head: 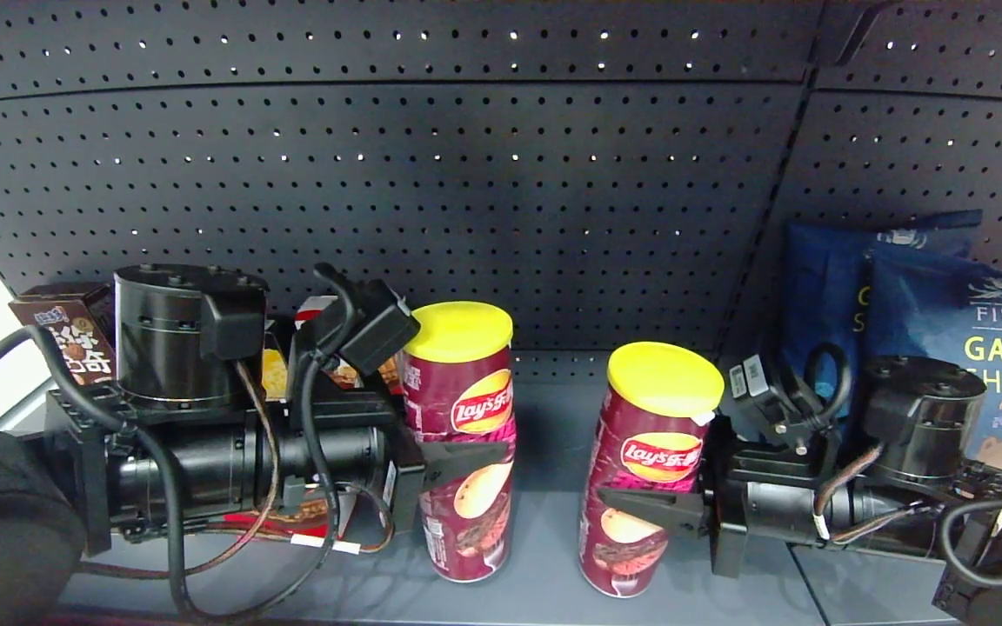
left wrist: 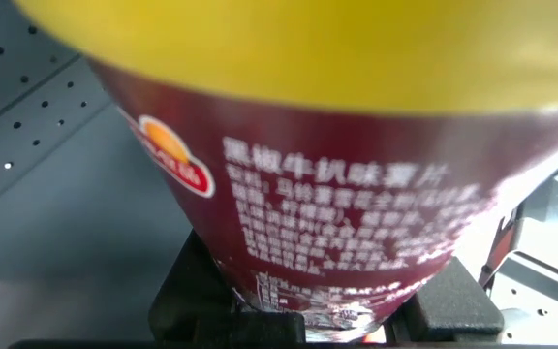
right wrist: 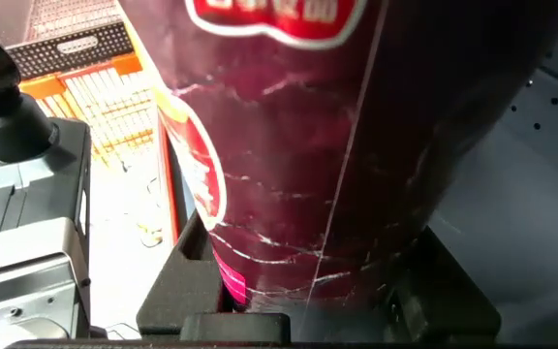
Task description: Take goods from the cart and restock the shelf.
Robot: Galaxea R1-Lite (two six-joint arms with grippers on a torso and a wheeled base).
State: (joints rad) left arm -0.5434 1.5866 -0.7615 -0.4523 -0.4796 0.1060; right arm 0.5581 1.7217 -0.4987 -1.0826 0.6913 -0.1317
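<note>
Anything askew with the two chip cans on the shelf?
Yes: the right can, clamped by the right gripper, tilts with its lid toward the blue bags; the left can in the left gripper stands upright.

Shelf (head: 553,435): grey deck, black pegboard back (head: 466,174).
- left can (head: 457,382): maroon, yellow lid, upright, mid-shelf.
- right can (head: 653,435): same kind, near the first, leaning slightly.
- blue snack bags (head: 945,296): upright, right end, against the back.
- brown box (head: 75,335): left end.

maroon chip cans (head: 466,530), yellow lids (head: 459,330); blue bags (head: 927,304); black perforated panel (head: 466,174).
</note>
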